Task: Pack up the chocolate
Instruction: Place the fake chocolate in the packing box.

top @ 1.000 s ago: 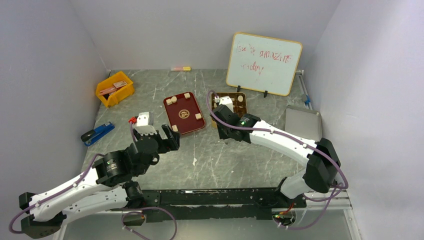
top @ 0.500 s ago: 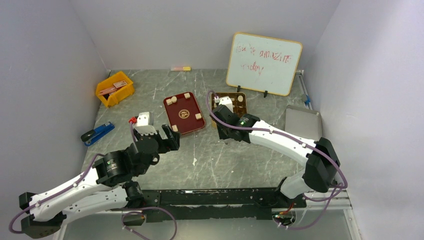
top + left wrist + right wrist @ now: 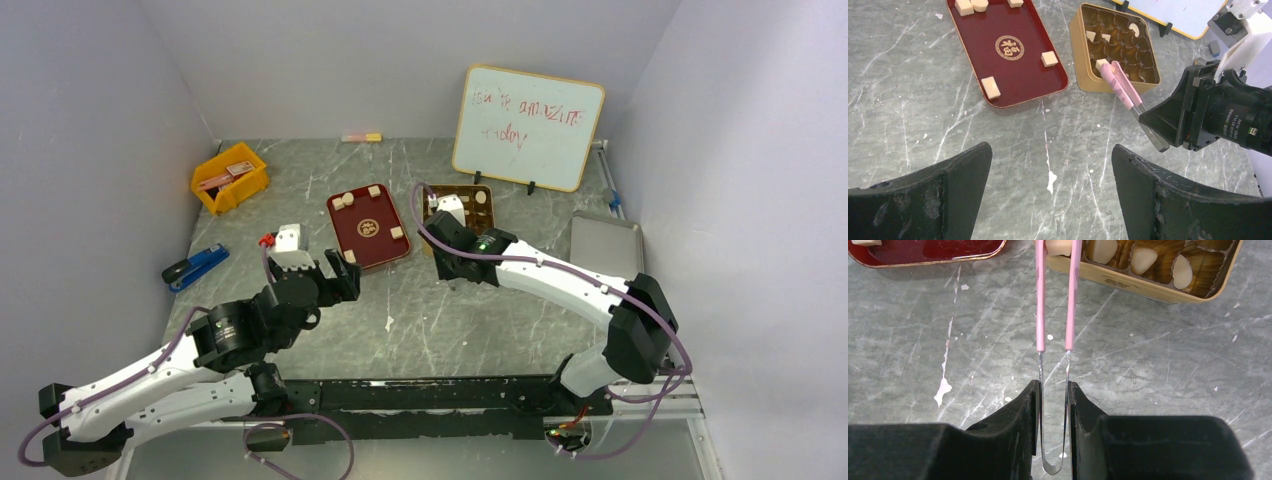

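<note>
Several tan chocolate pieces lie on the dark red tray; they also show in the left wrist view. My right gripper is shut on pink-tipped metal tweezers. The tweezers pinch one chocolate piece at the near-left corner of the gold tin, which holds a few pale pieces in its moulded cups. In the top view the right gripper is just in front of the tin. My left gripper is open and empty above the bare table, in front of the tray.
A yellow bin and a blue stapler sit at the left. A small white mark is on the table near the left gripper. A whiteboard stands behind the tin. A grey metal lid lies at the right.
The right arm has shifted very slightly; nothing else has visibly changed.
</note>
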You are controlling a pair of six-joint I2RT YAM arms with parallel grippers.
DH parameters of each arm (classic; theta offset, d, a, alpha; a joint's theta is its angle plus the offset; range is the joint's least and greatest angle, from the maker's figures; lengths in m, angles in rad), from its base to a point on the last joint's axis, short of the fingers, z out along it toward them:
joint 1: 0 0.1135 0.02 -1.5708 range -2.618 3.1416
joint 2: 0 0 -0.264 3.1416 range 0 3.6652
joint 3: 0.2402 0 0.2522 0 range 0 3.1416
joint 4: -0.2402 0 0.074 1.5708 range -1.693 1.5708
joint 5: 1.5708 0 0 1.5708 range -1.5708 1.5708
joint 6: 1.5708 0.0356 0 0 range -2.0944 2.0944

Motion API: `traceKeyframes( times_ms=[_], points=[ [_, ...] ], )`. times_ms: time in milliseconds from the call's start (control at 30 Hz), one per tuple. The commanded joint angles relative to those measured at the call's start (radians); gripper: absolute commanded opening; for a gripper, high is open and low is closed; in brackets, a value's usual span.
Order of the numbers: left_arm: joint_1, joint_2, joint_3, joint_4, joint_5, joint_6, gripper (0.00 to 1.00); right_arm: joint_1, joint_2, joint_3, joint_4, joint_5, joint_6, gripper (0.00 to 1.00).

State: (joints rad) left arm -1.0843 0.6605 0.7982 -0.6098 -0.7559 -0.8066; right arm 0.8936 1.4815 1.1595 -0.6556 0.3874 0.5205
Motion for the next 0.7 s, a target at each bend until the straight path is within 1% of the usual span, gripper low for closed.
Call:
traceKeyframes(
  times_ms=[0, 500, 667],
  points=[
    [-0.005, -0.007, 0.003, 0.016, -0.003, -0.011, 0.94, 0.004, 0.002, -0.002, 0.039, 0.015, 0.015, 0.14],
    [-0.005, -0.006, -0.001, 0.017, -0.001, -0.015, 0.94, 0.004, -0.001, -0.007, 0.042, 0.017, 0.017, 0.16],
    [-0.005, -0.006, -0.001, 0.017, 0.001, -0.016, 0.94, 0.004, -0.005, -0.012, 0.045, 0.019, 0.019, 0.18]
  ],
)
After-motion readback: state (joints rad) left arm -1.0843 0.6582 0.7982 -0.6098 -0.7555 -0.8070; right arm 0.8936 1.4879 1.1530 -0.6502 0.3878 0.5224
